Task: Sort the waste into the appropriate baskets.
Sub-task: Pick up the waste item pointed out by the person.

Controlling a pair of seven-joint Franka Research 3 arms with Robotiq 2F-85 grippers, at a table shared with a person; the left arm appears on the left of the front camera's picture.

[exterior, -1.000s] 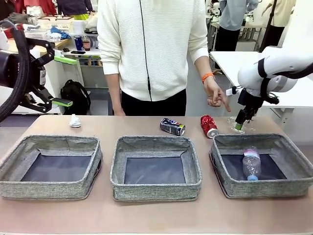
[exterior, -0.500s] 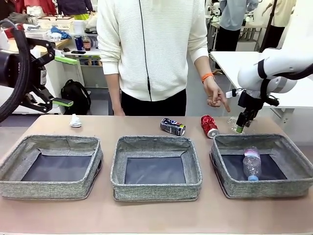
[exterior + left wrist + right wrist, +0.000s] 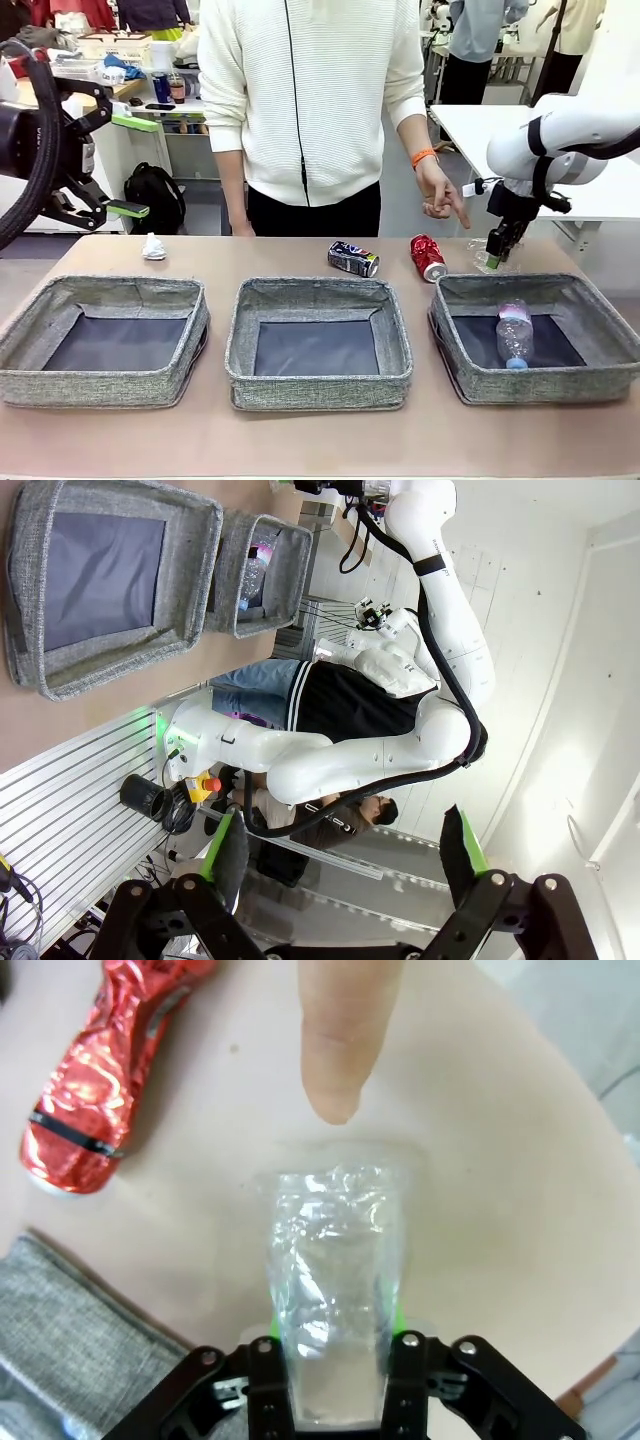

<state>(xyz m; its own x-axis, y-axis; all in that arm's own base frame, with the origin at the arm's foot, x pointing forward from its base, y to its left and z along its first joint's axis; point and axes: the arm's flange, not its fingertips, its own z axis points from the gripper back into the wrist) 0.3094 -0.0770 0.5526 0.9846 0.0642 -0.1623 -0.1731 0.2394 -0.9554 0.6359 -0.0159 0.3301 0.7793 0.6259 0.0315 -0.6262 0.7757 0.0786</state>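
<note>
I see the clear plastic bag (image 3: 335, 1260) glossy and crinkled, the red can (image 3: 100, 1070) shiny crumpled metal, the baskets (image 3: 318, 385) rough grey woven cloth with smooth dark bottoms, the desk (image 3: 300, 440) matt and smooth, the tissue wad (image 3: 152, 247) soft white paper.

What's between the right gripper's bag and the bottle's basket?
Nothing visible. The right gripper holds the clear plastic bag just behind the far wall of the right basket; red can and person's finger lie aside.

Your right claw (image 3: 492, 262) pinches the crumpled clear bag (image 3: 335, 1250); the crushed red can (image 3: 427, 257) lies left of it, the bottle (image 3: 514, 335) in the basket (image 3: 600, 298) beside it.
</note>
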